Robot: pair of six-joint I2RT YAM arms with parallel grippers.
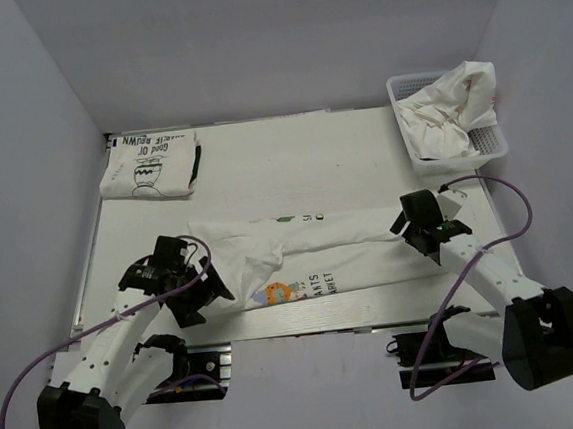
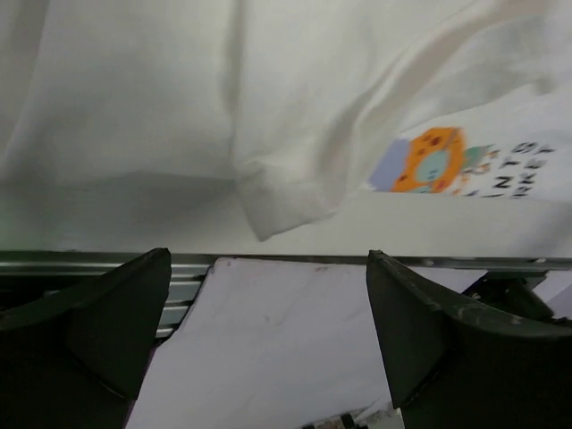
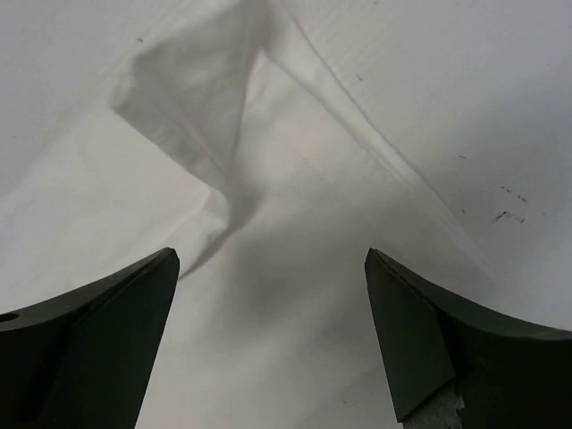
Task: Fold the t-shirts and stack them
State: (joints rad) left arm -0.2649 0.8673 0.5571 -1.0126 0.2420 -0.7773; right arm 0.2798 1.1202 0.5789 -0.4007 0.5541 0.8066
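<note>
A white t-shirt (image 1: 310, 251) with a small orange print lies folded lengthwise across the middle of the table. A sleeve end (image 2: 286, 201) and the orange print (image 2: 429, 161) show in the left wrist view. My left gripper (image 1: 195, 288) hangs open at the shirt's left end, nothing between its jaws. Open too, my right gripper (image 1: 420, 225) sits over the shirt's right end, above bare white cloth (image 3: 268, 268). A folded white t-shirt with black lettering (image 1: 150, 168) lies at the back left. More crumpled white t-shirts (image 1: 453, 110) fill the basket.
The white mesh basket (image 1: 491, 144) stands at the back right corner. The table's metal front rail (image 1: 296, 324) runs just below the shirt. Grey walls close in on the left, back and right. Purple cables loop beside both arms.
</note>
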